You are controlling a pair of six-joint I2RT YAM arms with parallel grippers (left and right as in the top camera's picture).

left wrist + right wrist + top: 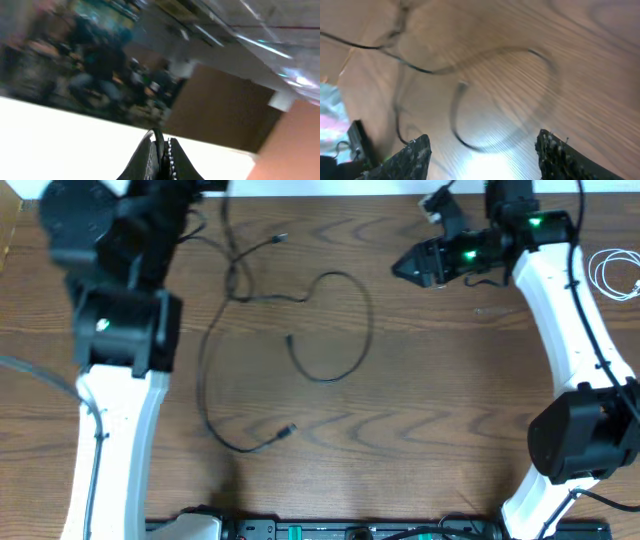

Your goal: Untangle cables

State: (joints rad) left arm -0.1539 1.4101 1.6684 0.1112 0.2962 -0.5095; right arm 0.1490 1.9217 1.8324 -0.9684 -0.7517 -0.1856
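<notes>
Two black cables [238,285] lie on the table [440,410], left of its middle, crossed in a small tangle near the far edge. From the tangle one runs right into a wide open loop [369,320] that curls back to a free end [290,340] at the centre. The other runs down the left side in a long curve and ends in a small plug [290,429] nearer the front. A further plug end [283,238] sticks out just right of the tangle, and a thin strand rises from the tangle toward the far-left corner. A white cable [600,275] lies coiled at the far-right edge, well apart from the black ones.

The table is dark brown wood with a strong grain, bare apart from the cables.

The right claw [400,268] hangs over the far side, to the right of the loop, its jaws spread wide with nothing between them; its own camera looks down on the loop. The left claw [161,141] is raised at the far left, pinched tight on a thin black strand. Behind it the room is a blur of dark shapes above a white surface [60,145], with a brown wall [215,105] to the right.
</notes>
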